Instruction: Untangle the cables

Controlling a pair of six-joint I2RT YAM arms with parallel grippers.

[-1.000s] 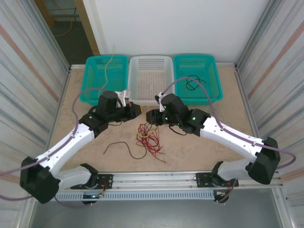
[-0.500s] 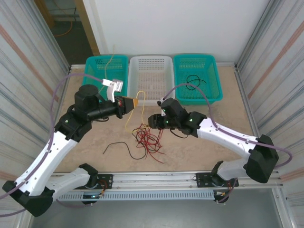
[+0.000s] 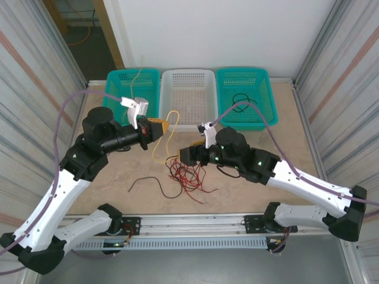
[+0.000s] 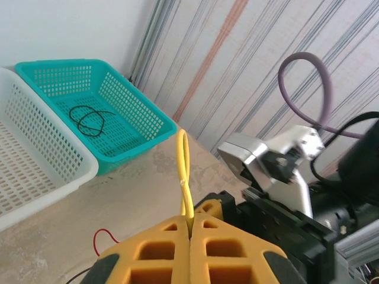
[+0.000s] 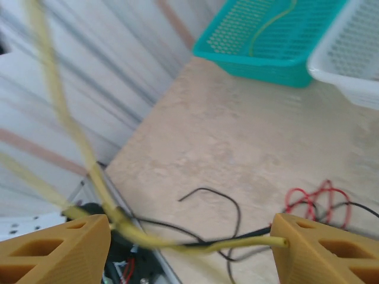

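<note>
My left gripper (image 3: 159, 126) is shut on a yellow cable (image 3: 172, 116). The cable loops up past its tips (image 4: 184, 168) and hangs down towards the table. The gripper (image 4: 190, 223) has its pads pressed together on the cable. A tangle of red cables (image 3: 187, 175) lies mid-table, with a black cable (image 3: 155, 184) to its left. My right gripper (image 3: 182, 155) hovers high over the tangle's upper edge. It (image 5: 189, 242) is open, and the yellow cable (image 5: 177, 245) runs loose across the gap between its fingers, above the black cable (image 5: 228, 207).
Three baskets stand along the far edge. The left teal one (image 3: 118, 100) holds a pale yellow cable (image 3: 138, 80), the middle one is white (image 3: 188, 121), and the right teal one (image 3: 263, 100) holds a black cable (image 3: 241, 102). A rail (image 3: 195, 228) runs along the near edge.
My left arm has risen and swung left, drawing the yellow cable up out of the tangle. My right gripper has opened and its arm has shifted slightly right and higher.
</note>
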